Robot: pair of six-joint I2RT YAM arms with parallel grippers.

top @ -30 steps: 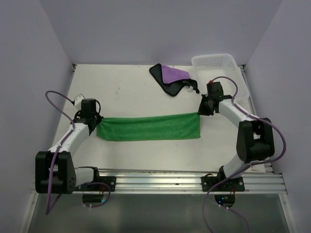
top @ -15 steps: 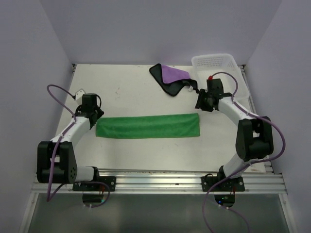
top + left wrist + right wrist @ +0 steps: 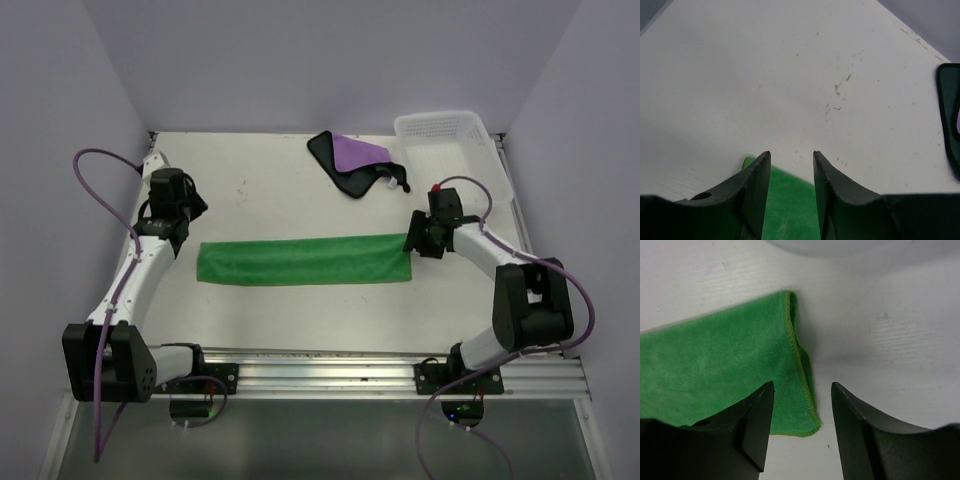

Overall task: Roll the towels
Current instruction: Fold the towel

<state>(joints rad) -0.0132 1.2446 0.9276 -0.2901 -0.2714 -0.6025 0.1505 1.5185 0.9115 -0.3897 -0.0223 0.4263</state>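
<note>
At the near edge of the table (image 3: 300, 325) runs the metal rail (image 3: 330, 366) that carries me. Just beyond it the green towel (image 3: 303, 259) lies flat as a long folded strip, running left to right across the middle. My right gripper (image 3: 802, 386) hangs at the strip's right end. Its fingers (image 3: 752, 425) stand parted with a clear gap and nothing pinched between them, and under that gap I see the towel's stitched end edge and near corner lying on the white surface. My left gripper (image 3: 790, 154) sits past the strip's left end, a little farther back. Its fingers are apart too, with a narrower gap, and hold nothing. The towel's far edge shows low between them, with bare, lightly scuffed table ahead. Farther back, toward the far wall, the purple towel (image 3: 355, 153) lies crumpled, its black back and edging showing along the near side, well apart from the green one. Just to its right, in the far right corner, sits the white basket (image 3: 447, 125) with its lattice sides.
</note>
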